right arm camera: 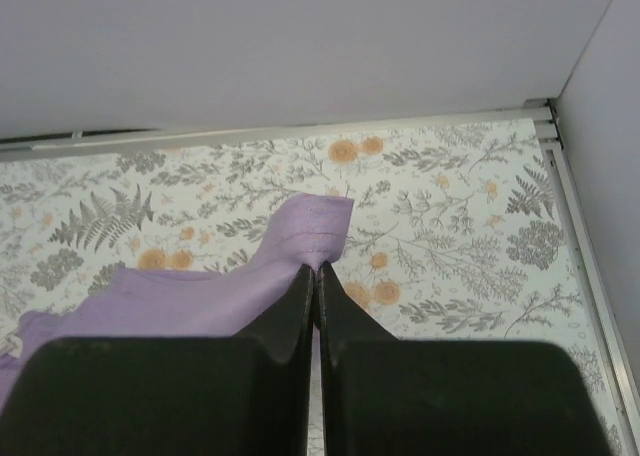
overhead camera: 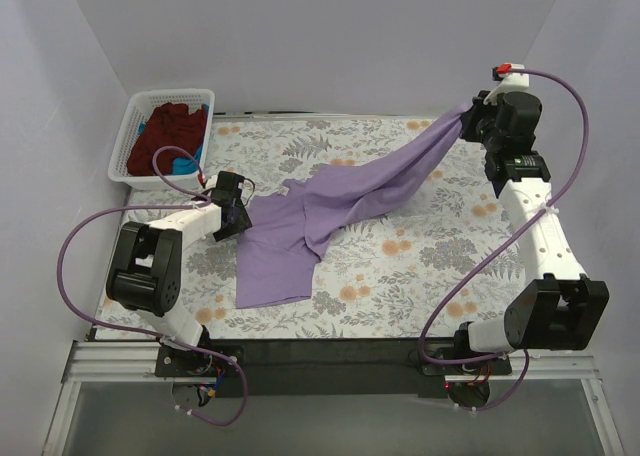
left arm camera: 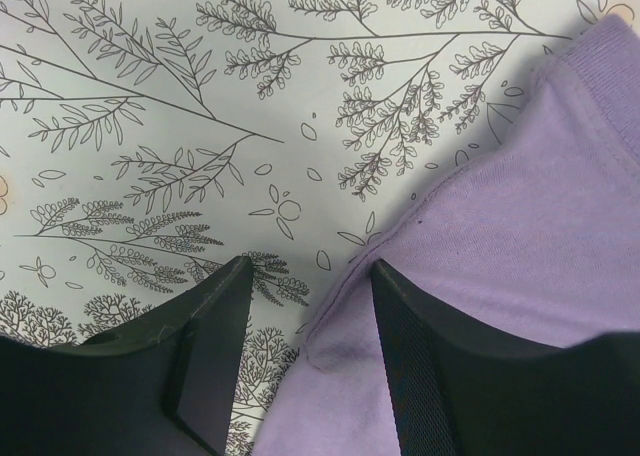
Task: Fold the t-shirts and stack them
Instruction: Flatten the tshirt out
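The floral surface (overhead camera: 430, 266) carried a lavender shirt (overhead camera: 275, 266), lying left of centre with one end raised off it, and a white basket (overhead camera: 123, 146) in the far left corner.

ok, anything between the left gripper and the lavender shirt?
Nothing visible. The left gripper is open at the edge of the lavender shirt, one finger over it, the other over the tablecloth. The right gripper is shut on a far corner.
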